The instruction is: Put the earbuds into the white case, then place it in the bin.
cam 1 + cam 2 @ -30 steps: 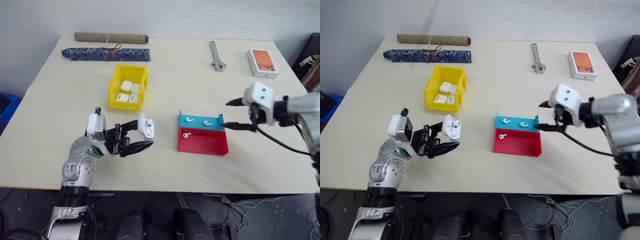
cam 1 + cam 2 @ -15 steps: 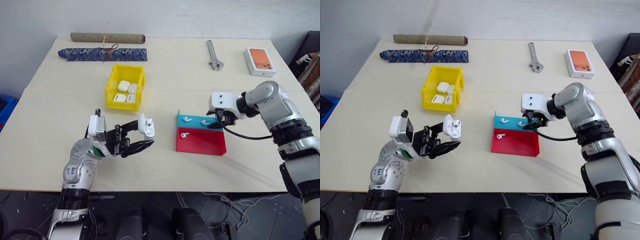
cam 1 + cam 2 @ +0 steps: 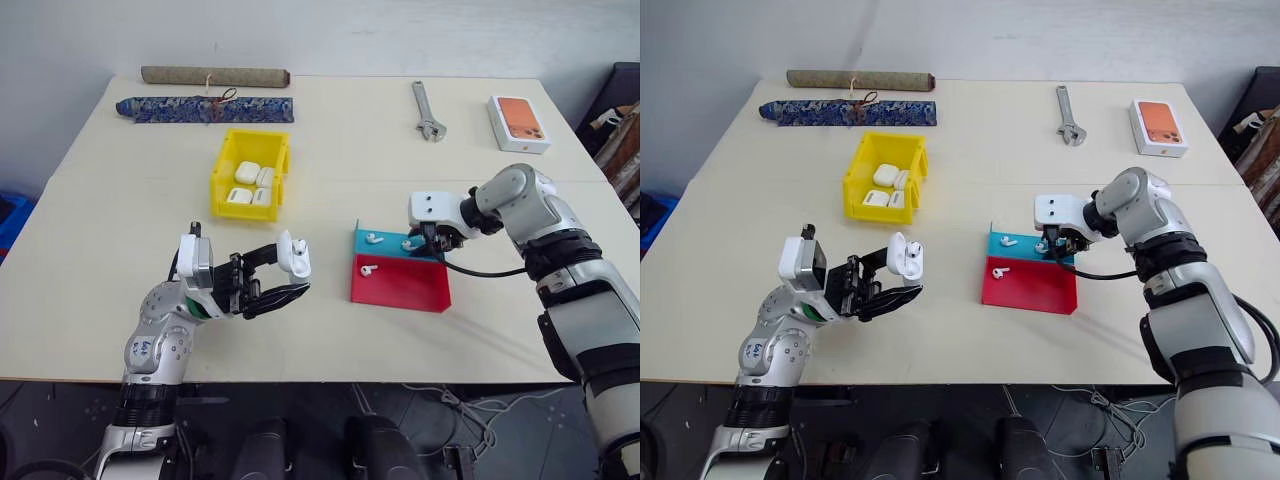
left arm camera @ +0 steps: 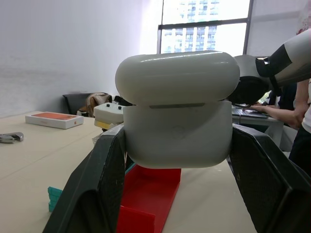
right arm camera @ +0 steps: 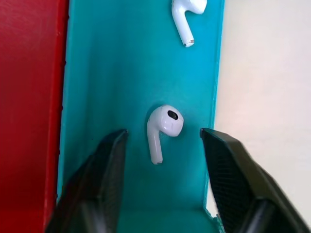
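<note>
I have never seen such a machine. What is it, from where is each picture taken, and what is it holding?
It is a humanoid robot with two arms. Two pictures come from cameras in its head, two from its wrists. The left gripper is shut on a small glossy white earbud case, lid ajar. The right gripper is open, its fingers either side of a tiny white earbud in the blue part of a red-and-blue tray. A yellow plastic bin holding more cases, a metal wrench and a white phone box lie on the table.
</note>
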